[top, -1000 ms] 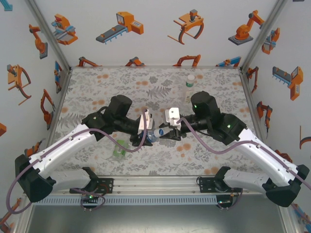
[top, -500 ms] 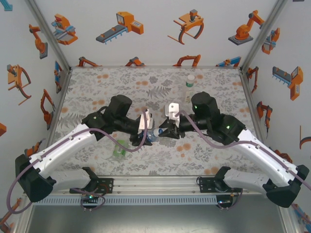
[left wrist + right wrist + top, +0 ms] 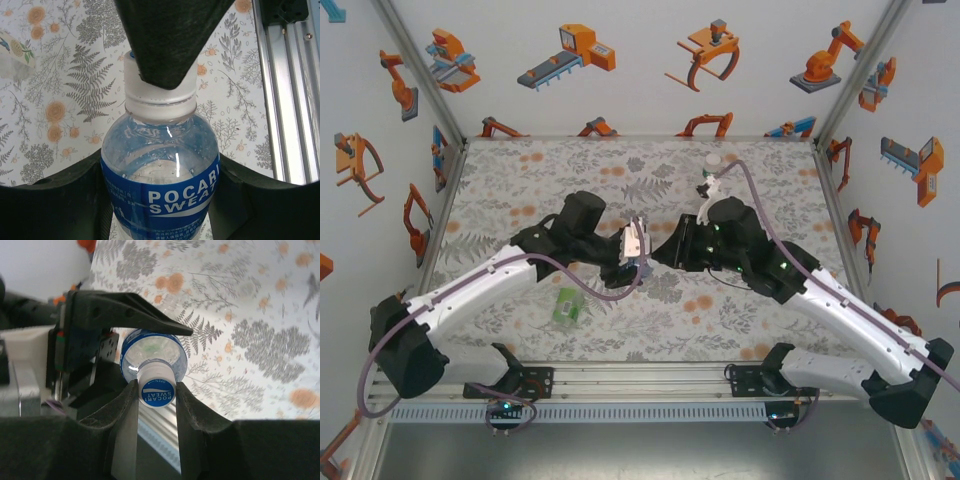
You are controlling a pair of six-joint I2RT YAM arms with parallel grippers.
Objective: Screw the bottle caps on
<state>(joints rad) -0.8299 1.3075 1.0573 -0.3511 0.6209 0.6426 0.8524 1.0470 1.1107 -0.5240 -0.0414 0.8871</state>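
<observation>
Jaws of the right gripper (image 3: 157, 386) pinching the white cap (image 3: 157, 393), one finger (image 3: 122, 425) pressed to each side, printed blue top turned toward the wrist camera. Directly beyond the cap, neck and shoulder of the blue-labelled bottle (image 3: 150, 352), in line with the fingers. Cap seated on the neck; how far screwed down, cannot tell.

Jaws of the left gripper (image 3: 160, 170) clamped on the body of that same bottle, a dark finger (image 3: 55, 195) against each flank of the blue label, cap end pointing away from the wrist. From that wrist, one dark finger of the right gripper lying across the upper part of the cap, white rim showing below it.

From above, both grippers tip to tip over the middle of the floral tabletop (image 3: 520, 190), bottle bridged between them and mostly hidden by the jaws. Lifted off the tabletop.

Further out, green-labelled bottle (image 3: 566, 306) lying on its side near the front edge, beside the left arm, well apart from both jaws. Slim bottle (image 3: 713, 160) with a white top at the rear of the tabletop, just behind the right arm's wrist and partly hidden by it.
</observation>
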